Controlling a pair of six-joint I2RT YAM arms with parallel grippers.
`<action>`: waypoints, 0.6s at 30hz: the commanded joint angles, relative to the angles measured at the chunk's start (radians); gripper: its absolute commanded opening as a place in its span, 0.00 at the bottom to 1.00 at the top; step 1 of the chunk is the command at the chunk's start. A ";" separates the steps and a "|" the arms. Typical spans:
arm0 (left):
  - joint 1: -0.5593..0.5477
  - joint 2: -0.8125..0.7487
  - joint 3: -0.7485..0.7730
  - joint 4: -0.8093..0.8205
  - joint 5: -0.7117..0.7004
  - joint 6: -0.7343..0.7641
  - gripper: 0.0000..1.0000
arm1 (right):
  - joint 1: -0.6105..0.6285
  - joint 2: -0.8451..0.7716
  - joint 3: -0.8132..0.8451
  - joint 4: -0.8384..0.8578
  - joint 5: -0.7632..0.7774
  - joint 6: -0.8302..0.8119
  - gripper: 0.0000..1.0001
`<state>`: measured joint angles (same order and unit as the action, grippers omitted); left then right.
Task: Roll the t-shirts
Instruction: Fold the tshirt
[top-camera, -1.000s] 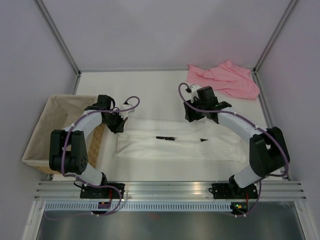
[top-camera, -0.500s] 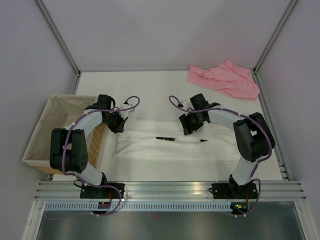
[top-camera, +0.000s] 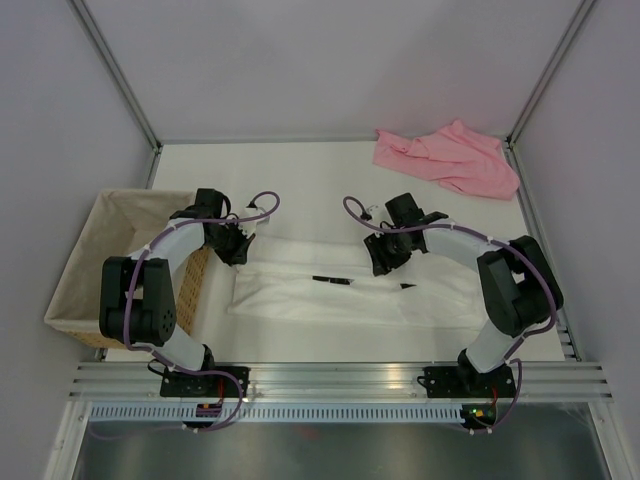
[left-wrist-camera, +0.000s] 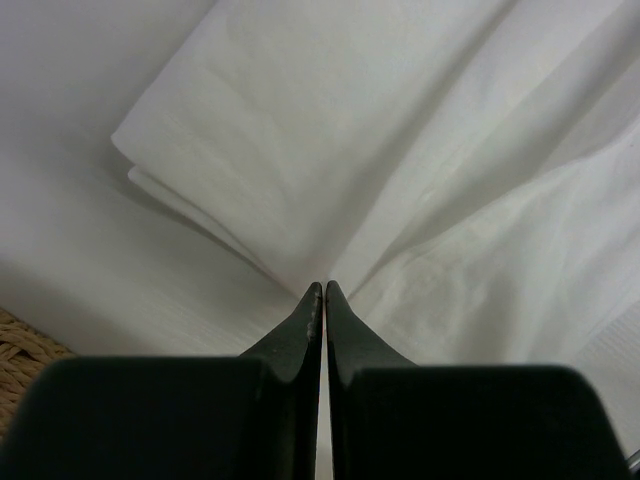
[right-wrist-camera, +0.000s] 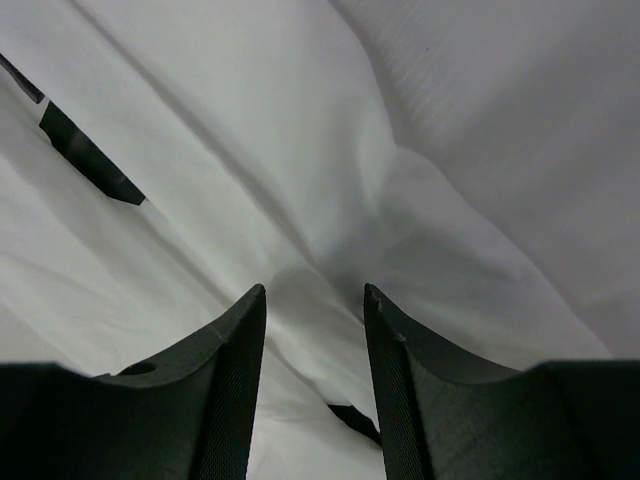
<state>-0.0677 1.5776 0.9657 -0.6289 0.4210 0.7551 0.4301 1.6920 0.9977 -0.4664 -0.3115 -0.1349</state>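
The white t-shirt (top-camera: 350, 290) lies folded into a long band across the middle of the table. My left gripper (top-camera: 236, 250) is at its left end, shut, and in the left wrist view the cloth's creases (left-wrist-camera: 300, 170) run together into the pinched tips of that gripper (left-wrist-camera: 323, 286). My right gripper (top-camera: 386, 262) is down on the band, right of centre. It is open (right-wrist-camera: 315, 290), with a raised fold of white cloth (right-wrist-camera: 400, 200) between the fingers. The pink t-shirt (top-camera: 447, 158) lies crumpled at the far right corner.
A cloth-lined wicker basket (top-camera: 75, 290) stands at the table's left, close to my left arm; its weave (left-wrist-camera: 22, 345) shows in the left wrist view. Small black marks (top-camera: 331, 278) sit on the white cloth. Frame posts and walls close in the back and sides.
My right gripper came toward me, down onto the white t-shirt, and its jaws have narrowed. The left gripper has stayed in place, shut.
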 joint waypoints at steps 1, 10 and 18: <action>0.005 -0.018 0.030 0.011 0.009 -0.005 0.05 | 0.002 -0.037 -0.022 -0.006 0.022 0.012 0.50; 0.005 -0.025 0.028 0.008 0.012 -0.005 0.05 | 0.004 -0.060 -0.056 0.008 0.104 0.058 0.28; 0.005 -0.060 0.028 0.005 0.021 -0.007 0.02 | 0.006 -0.153 -0.066 -0.006 0.117 0.107 0.02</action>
<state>-0.0677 1.5650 0.9657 -0.6304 0.4210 0.7551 0.4301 1.6150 0.9443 -0.4690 -0.2100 -0.0597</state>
